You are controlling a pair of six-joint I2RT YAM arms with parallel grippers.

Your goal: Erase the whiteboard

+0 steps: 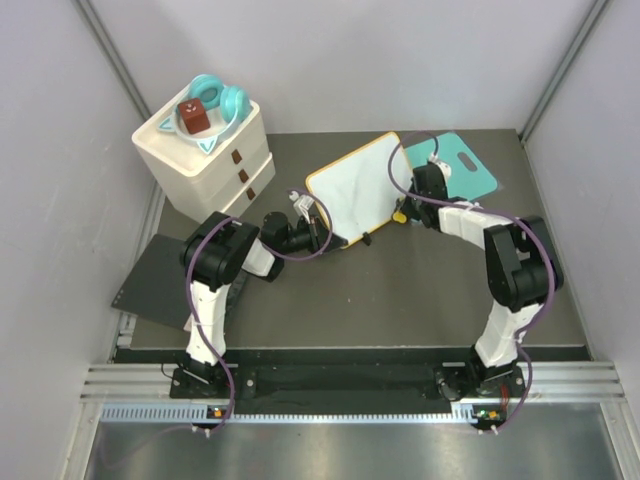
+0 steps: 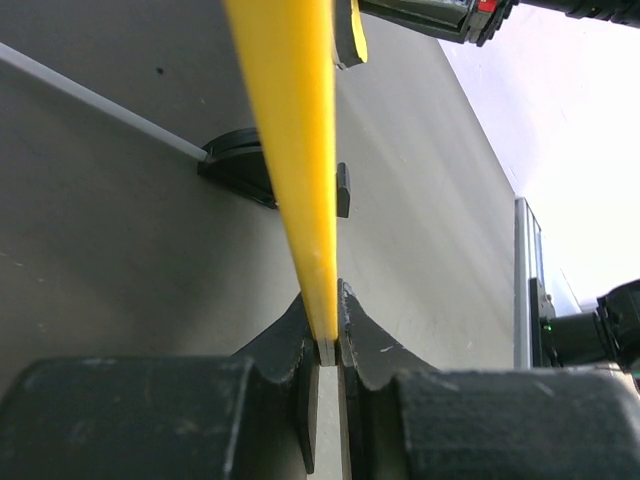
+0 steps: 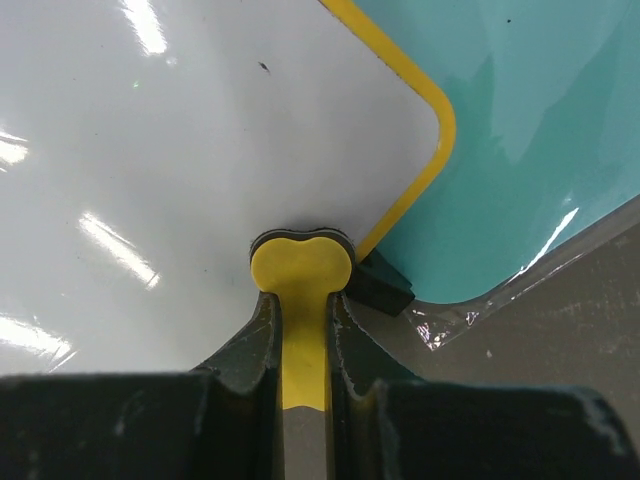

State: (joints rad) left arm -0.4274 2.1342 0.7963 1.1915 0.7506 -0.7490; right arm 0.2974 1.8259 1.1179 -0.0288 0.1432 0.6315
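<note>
The whiteboard [image 1: 358,186] with a yellow frame stands tilted on its black feet at the table's middle back; its white face shows no writing. My left gripper [image 1: 322,232] is shut on the board's lower left yellow edge [image 2: 290,150]. My right gripper [image 1: 412,190] is shut on a yellow eraser [image 3: 300,290] with a dark felt pad, pressed against the white face [image 3: 150,180] close to the board's rounded corner [image 3: 440,120] and a black foot [image 3: 380,285].
A teal cutting board [image 1: 462,163] lies behind the whiteboard at the back right. A cream drawer unit [image 1: 210,160] with teal cat-ear headphones and brown block stands at the back left. A dark mat [image 1: 158,275] lies at the left edge.
</note>
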